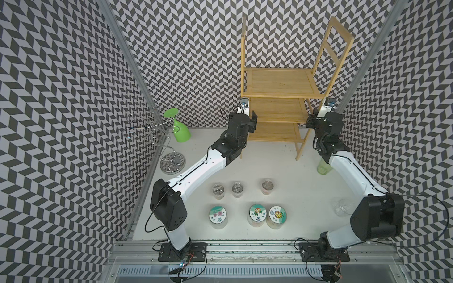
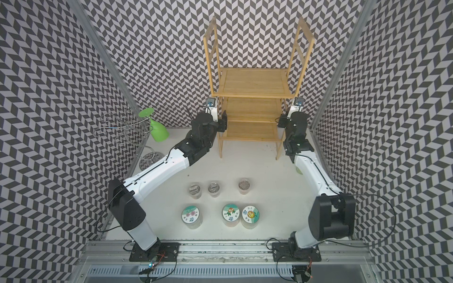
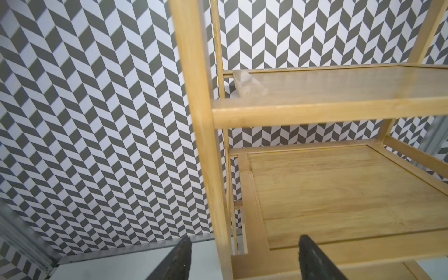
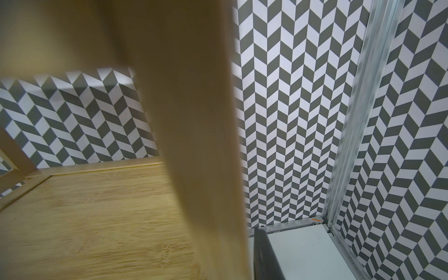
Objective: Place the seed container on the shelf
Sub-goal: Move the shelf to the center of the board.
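Observation:
The shelf is a tall light-wood rack with three tiers, standing at the back of the table. All the tiers I can see are bare. My left gripper is open at its front left post, which stands between the fingers without touching either. My right gripper is shut on the front right post; one finger lies against the wood. Several lidded jars stand near the front, three of them silver-topped. I cannot tell which is the seed container.
Three small silver-lidded jars stand in a row, with three wider jars with picture lids in front. A silver wire stand at the back left holds a green glass upside down. A clear glass and a greenish glass stand on the right.

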You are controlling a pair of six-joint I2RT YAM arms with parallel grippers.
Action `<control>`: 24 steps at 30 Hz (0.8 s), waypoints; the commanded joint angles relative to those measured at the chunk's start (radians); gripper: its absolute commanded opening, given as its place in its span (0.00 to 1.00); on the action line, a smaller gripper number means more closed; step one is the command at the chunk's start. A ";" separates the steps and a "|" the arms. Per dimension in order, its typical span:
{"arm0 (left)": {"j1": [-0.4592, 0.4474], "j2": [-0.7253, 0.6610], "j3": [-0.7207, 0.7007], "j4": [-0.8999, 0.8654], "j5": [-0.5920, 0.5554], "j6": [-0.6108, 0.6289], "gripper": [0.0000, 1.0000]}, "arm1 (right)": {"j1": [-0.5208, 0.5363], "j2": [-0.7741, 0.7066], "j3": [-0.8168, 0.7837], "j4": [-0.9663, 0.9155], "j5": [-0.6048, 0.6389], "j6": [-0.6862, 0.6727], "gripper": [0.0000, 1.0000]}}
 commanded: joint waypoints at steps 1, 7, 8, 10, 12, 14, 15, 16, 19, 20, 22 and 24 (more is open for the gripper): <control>0.007 0.022 0.041 0.057 -0.086 0.068 0.70 | 0.026 -0.006 -0.001 0.028 -0.024 0.116 0.08; 0.013 -0.055 -0.045 0.090 -0.151 0.083 0.72 | 0.056 -0.007 0.000 0.025 -0.038 0.123 0.00; 0.013 -0.085 -0.078 0.103 -0.149 0.085 0.72 | 0.060 -0.009 -0.003 0.026 -0.042 0.122 0.00; 0.011 -0.142 -0.127 0.113 -0.150 0.083 0.72 | 0.071 -0.014 -0.014 0.029 -0.051 0.118 0.00; 0.013 -0.207 -0.180 0.121 -0.161 0.089 0.72 | 0.077 -0.023 -0.025 0.033 -0.072 0.117 0.00; 0.016 -0.265 -0.220 0.121 -0.175 0.094 0.73 | 0.083 -0.032 -0.033 0.034 -0.095 0.114 0.00; 0.018 -0.296 -0.240 0.119 -0.178 0.096 0.73 | 0.088 -0.035 -0.037 0.035 -0.106 0.111 0.00; 0.020 -0.323 -0.260 0.114 -0.183 0.100 0.73 | 0.094 -0.039 -0.041 0.036 -0.116 0.110 0.00; 0.032 -0.409 -0.313 0.095 -0.199 0.104 0.73 | 0.114 -0.050 -0.046 0.035 -0.150 0.103 0.00; 0.040 -0.437 -0.332 0.084 -0.204 0.101 0.73 | 0.122 -0.052 -0.041 0.029 -0.165 0.098 0.00; 0.054 -0.492 -0.363 0.062 -0.208 0.091 0.73 | 0.140 -0.051 -0.027 0.007 -0.184 0.092 0.00; 0.074 -0.548 -0.400 0.034 -0.210 0.081 0.73 | 0.168 -0.054 -0.014 -0.018 -0.184 0.089 0.00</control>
